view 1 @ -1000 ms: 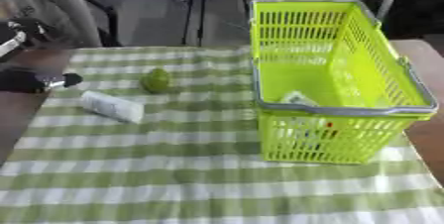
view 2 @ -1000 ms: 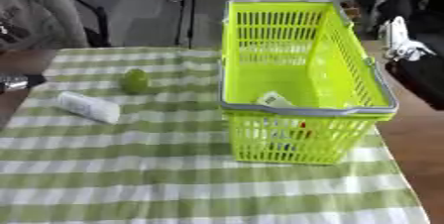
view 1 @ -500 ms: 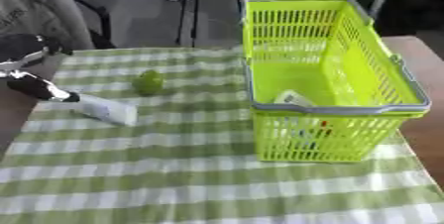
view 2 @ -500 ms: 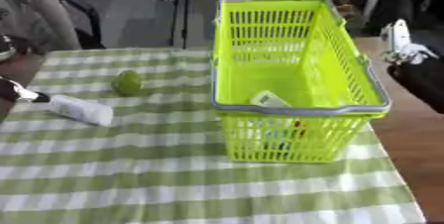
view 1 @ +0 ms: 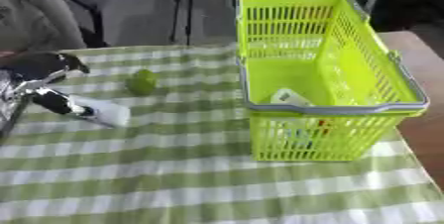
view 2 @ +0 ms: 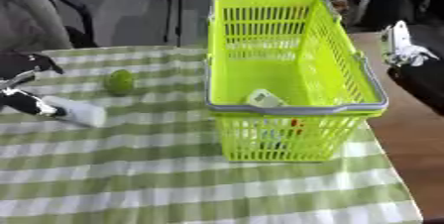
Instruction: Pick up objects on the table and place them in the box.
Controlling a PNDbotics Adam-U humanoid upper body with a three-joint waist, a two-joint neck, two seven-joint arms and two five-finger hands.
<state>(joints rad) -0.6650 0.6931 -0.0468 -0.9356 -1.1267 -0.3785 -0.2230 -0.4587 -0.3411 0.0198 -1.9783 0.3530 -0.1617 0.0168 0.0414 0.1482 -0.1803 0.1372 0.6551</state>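
left hand (view 1: 39, 77) apparently touching white tube (view 1: 102, 110)

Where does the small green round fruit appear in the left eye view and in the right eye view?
Left eye view: green fruit at left of centre, on the checked cloth.
Right eye view: the fruit lies nearer the left edge.
Shared landmark: the yellow-green basket stands to its right in both.

so the left hand (view 1: 41, 82) came in further from the left edge and dropped onto the near-left end of the white tube (view 1: 100, 111), fingers now touching it
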